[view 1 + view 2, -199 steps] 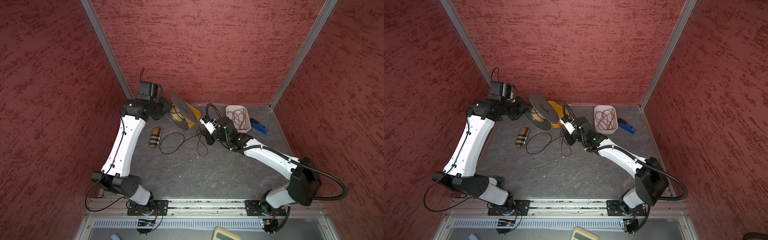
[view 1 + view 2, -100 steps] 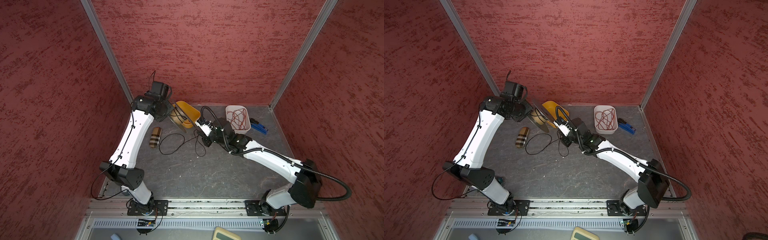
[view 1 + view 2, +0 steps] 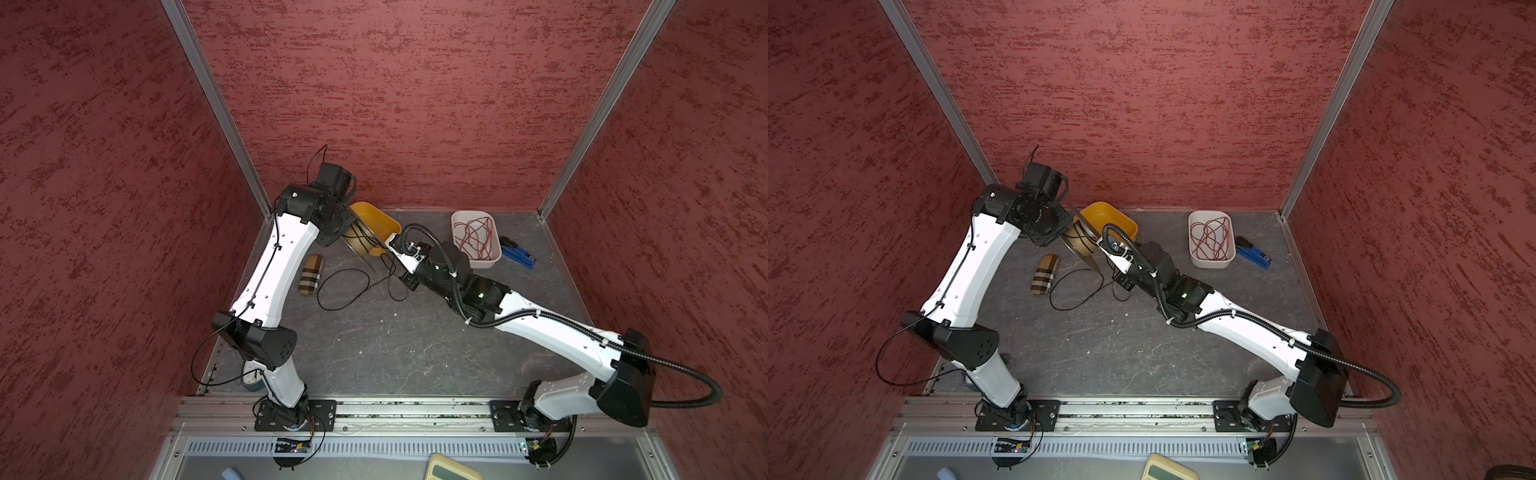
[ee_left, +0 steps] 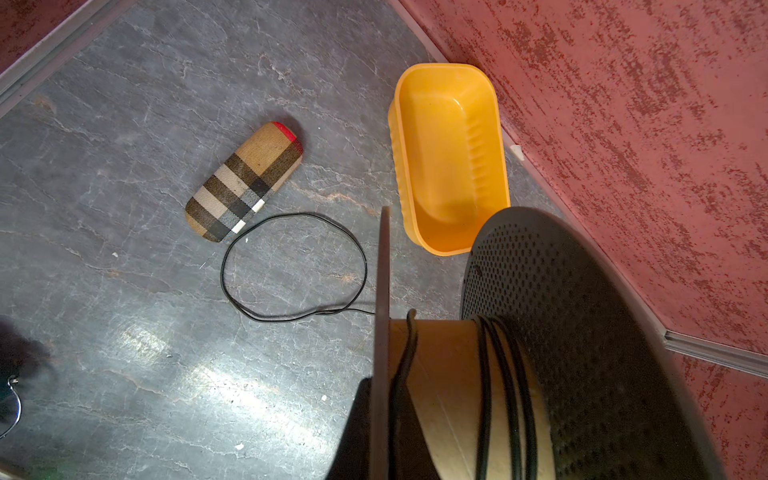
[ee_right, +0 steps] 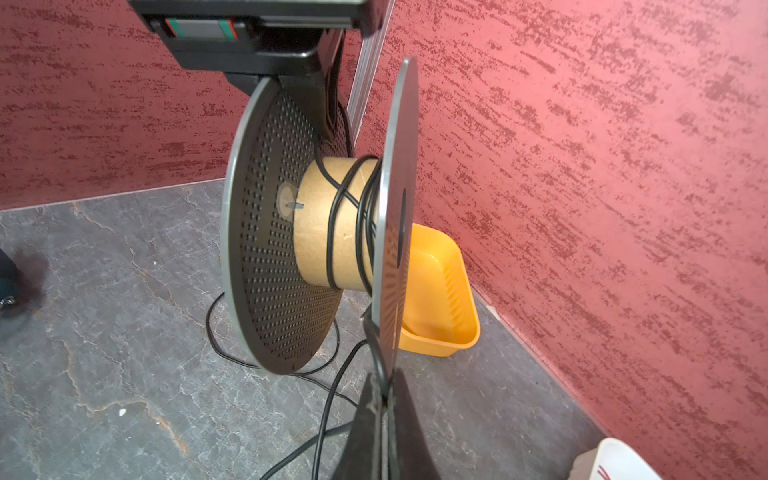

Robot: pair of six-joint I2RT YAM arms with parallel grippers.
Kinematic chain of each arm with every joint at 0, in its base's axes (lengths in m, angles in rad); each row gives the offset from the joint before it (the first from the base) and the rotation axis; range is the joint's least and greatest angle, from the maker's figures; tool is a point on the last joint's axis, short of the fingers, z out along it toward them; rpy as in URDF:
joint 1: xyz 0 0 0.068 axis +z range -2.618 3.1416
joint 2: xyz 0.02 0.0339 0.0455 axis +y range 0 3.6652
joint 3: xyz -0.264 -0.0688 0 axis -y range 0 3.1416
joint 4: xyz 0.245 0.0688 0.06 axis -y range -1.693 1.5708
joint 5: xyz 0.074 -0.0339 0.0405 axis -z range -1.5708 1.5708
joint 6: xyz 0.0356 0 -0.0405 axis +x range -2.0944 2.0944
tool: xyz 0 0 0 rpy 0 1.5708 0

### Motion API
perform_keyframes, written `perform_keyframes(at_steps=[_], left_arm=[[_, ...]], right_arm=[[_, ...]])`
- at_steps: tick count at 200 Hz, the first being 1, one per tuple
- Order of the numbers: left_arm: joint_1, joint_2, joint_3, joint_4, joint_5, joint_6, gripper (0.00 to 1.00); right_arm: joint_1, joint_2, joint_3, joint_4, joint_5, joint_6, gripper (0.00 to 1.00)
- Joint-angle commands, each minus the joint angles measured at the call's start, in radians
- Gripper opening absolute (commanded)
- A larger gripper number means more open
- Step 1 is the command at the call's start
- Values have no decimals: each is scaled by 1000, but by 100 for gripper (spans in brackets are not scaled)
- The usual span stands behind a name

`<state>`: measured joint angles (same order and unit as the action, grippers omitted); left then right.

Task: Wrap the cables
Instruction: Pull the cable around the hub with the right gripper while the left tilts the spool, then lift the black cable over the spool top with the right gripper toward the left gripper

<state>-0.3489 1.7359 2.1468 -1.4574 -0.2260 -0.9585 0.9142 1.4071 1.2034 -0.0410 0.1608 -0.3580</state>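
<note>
We see the left gripper point(image 4: 376, 392) clamped shut on one grey flange of a spool point(image 5: 270, 249), holding it clear of the table point(image 5: 104, 332). Only a few turns of the thin black cable point(image 5: 329, 249) circle its cardboard core point(image 5: 311, 232). Just beside the spool, the right gripper point(image 5: 383, 399) pinches the cable. Below that gripper, loose loops trail on the table, so we judge the wrapping barely begun.

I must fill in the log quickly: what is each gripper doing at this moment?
Left gripper: shut, holding the spool by one flange.
Right gripper: shut, pinching the black cable.
</note>
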Motion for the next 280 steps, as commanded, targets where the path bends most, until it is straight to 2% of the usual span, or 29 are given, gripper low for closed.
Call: perform_keyframes(at_steps=[1, 39, 75, 108, 138, 185, 215, 252, 280], left_arm=[[7, 7, 27, -14, -49, -16, 0], [29, 4, 30, -18, -37, 1, 0], [89, -53, -43, 61, 80, 41, 0], [139, -116, -108, 111, 107, 30, 0], [144, -124, -128, 122, 89, 13, 0], [83, -60, -66, 77, 0, -4, 0], [44, -1, 6, 22, -45, 15, 0], [9, 61, 87, -71, -118, 63, 0], [-8, 74, 99, -107, -169, 97, 0]], right_arm=[[12, -24, 20, 82, -22, -72, 0], [40, -29, 11, 56, -41, -72, 0], [54, -47, -15, 28, -32, -63, 0], [57, -69, -48, -4, -72, -53, 0], [75, -80, -52, -14, -107, -49, 0], [121, -37, 18, -11, -90, -106, 0], [140, 1, 60, 28, 19, -143, 0], [142, 35, 85, 120, 239, -162, 0], [143, 41, 89, 148, 317, -170, 0]])
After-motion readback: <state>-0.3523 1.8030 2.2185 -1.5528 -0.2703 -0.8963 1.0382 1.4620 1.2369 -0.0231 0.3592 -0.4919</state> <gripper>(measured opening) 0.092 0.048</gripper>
